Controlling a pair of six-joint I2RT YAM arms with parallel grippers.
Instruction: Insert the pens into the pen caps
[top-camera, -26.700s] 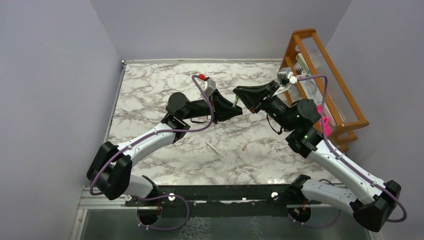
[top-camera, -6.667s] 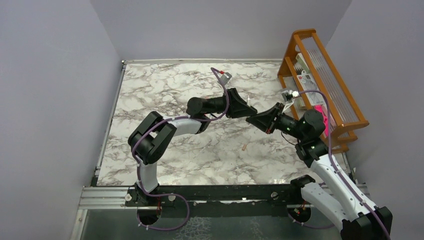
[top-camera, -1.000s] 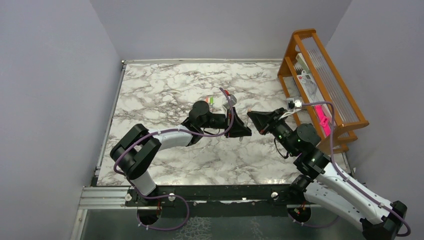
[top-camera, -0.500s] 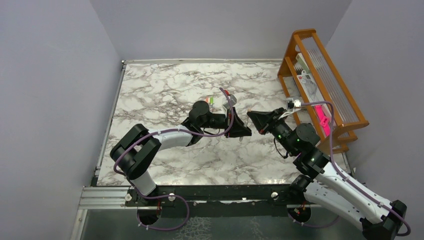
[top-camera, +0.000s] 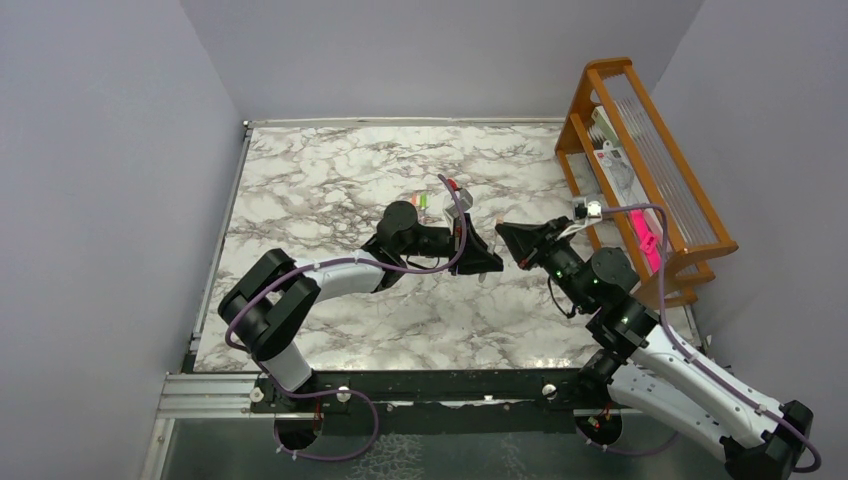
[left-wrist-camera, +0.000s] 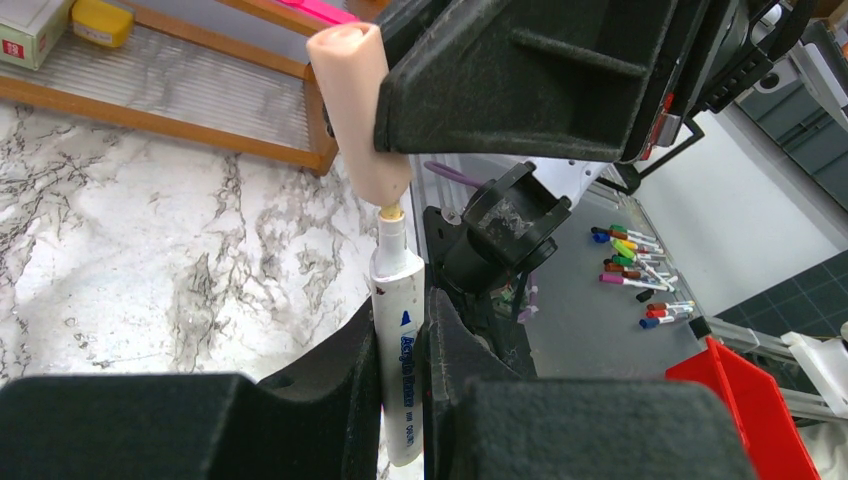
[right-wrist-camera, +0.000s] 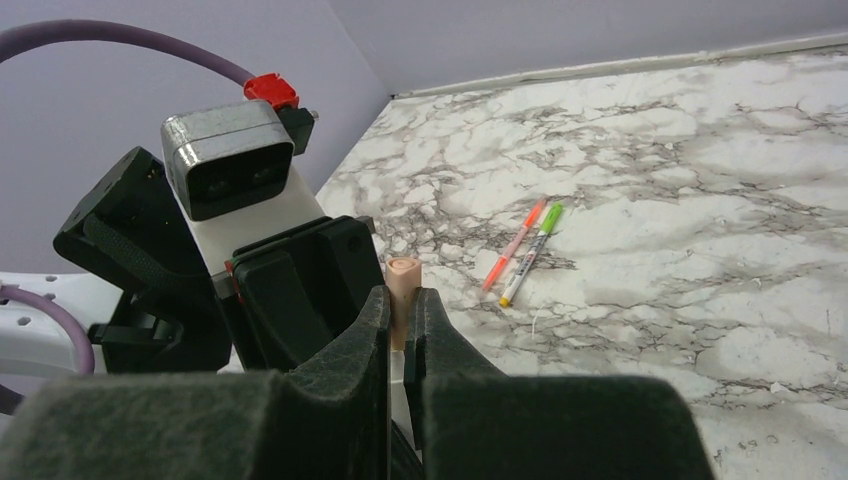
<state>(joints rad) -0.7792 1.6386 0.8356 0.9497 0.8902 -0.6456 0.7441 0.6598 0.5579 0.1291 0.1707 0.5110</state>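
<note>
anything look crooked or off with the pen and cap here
Slightly. In the left wrist view the tan cap, held by the right end effector, leans at a small angle to the white pen in the left end effector; only the pen's tip meets its mouth. Nothing looks damaged or spilled.

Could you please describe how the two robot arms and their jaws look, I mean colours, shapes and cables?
Both the left arm and the right arm have white link shells between bulky black joints. A purple cable loops along each arm. The jaws are matte black, wedge-shaped, with a rough surface. A silver camera box with a red plug sits on the left wrist.
</note>
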